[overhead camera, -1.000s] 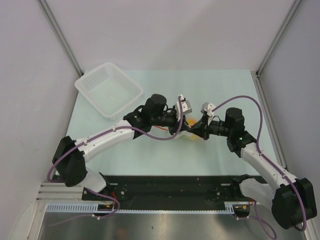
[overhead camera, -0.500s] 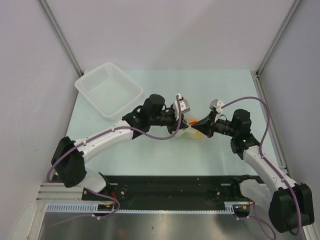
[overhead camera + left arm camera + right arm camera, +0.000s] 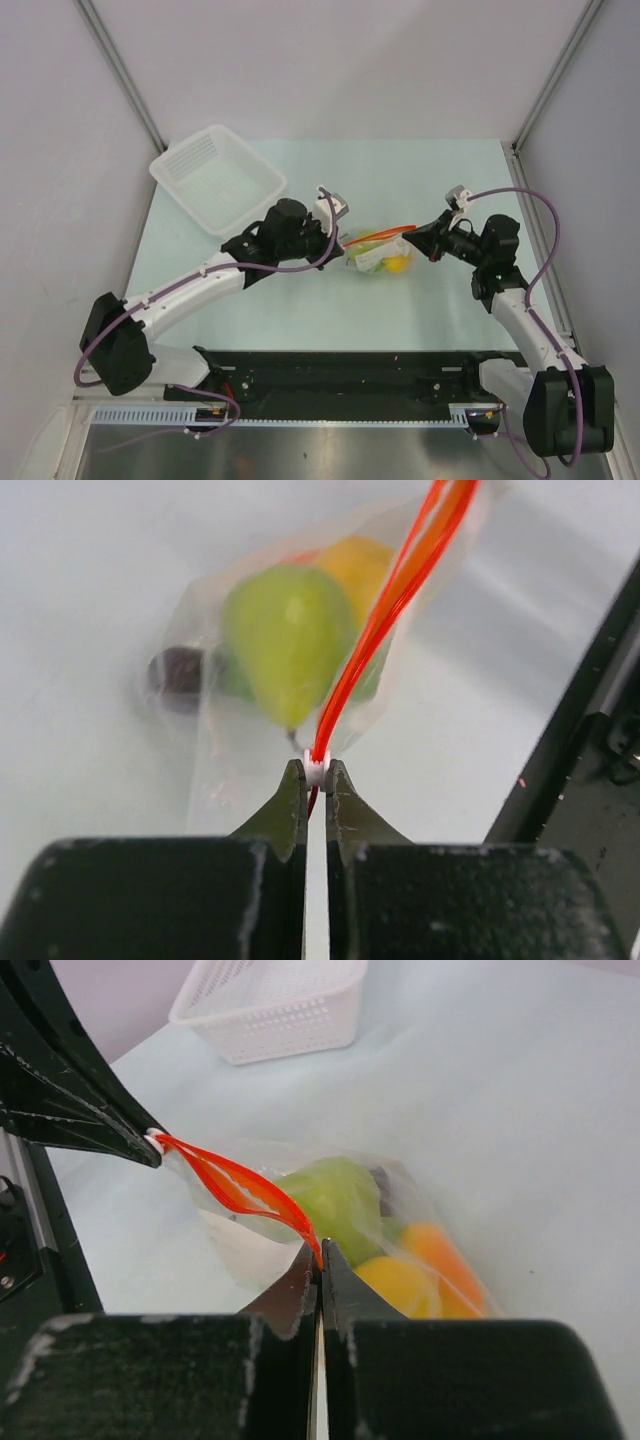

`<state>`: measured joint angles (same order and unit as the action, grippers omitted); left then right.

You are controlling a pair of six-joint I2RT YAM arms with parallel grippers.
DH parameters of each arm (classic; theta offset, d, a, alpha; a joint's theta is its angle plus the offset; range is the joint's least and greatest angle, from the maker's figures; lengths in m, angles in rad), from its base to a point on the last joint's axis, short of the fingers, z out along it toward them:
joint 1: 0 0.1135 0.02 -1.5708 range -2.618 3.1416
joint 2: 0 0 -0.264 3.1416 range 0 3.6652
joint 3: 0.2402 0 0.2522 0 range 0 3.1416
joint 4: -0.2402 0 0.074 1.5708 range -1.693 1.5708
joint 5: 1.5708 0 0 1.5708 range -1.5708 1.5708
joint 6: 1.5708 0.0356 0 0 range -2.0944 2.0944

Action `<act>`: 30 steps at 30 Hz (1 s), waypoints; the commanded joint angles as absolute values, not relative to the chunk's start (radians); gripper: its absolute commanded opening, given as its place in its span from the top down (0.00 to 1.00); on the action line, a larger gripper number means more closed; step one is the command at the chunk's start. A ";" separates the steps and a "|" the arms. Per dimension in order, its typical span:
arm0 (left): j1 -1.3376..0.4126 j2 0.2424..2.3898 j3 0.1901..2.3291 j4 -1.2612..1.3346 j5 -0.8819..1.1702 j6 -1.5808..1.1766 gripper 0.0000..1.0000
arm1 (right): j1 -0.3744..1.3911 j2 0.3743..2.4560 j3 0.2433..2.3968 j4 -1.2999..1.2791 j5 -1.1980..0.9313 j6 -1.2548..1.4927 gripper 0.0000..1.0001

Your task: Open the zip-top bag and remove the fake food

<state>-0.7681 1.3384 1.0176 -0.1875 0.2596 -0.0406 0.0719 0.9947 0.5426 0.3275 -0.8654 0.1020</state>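
The clear zip-top bag (image 3: 378,252) hangs between my two grippers over the middle of the table, its red-orange zip strip (image 3: 385,235) stretched taut. My left gripper (image 3: 341,240) is shut on the white slider at the strip's left end (image 3: 316,772). My right gripper (image 3: 412,232) is shut on the strip's other end (image 3: 320,1256). The strip's two sides gape a little in the right wrist view (image 3: 235,1188). Inside the bag lies the fake food: a green pear (image 3: 288,640), a yellow-orange fruit (image 3: 400,1285), an orange piece (image 3: 445,1255) and a small dark round piece (image 3: 180,670).
A white slotted basket (image 3: 217,178) stands at the table's back left, also in the right wrist view (image 3: 268,1000). The black base rail (image 3: 340,375) runs along the near edge. Enclosure walls stand on three sides.
Both grippers have drawn apart, left going left and right going right, pulling the zip strip out long. The bag, before hidden between the grippers, now shows with the food inside.
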 commanded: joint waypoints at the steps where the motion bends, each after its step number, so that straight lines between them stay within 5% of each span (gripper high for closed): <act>1: -0.747 1.256 0.950 -0.288 0.013 -0.162 1.00 | 0.044 1.011 0.597 0.358 -0.778 0.080 1.00; 12: -0.712 1.198 0.896 -0.380 -0.173 -0.230 1.00 | 0.038 0.973 0.594 0.267 -0.713 0.015 1.00; 19: -0.710 1.163 0.894 -0.284 -0.120 -0.207 1.00 | 0.075 0.948 0.601 0.137 -0.712 0.046 1.00; 22: -0.710 1.164 0.916 -0.259 -0.107 -0.172 1.00 | 0.109 0.910 0.618 0.020 -0.660 0.080 0.60; 25: -0.710 1.190 0.945 -0.273 -0.124 -0.134 1.00 | 0.162 0.876 0.675 -0.150 -0.653 0.117 0.35; 30: -0.710 1.201 0.925 -0.262 -0.117 -0.097 1.00 | 0.262 0.798 0.764 -0.400 -0.496 0.037 0.25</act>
<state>-0.7174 1.2026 0.9035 -0.2970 -0.1024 -0.1520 0.2054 0.8589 0.6598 -0.1658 -0.6296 0.0891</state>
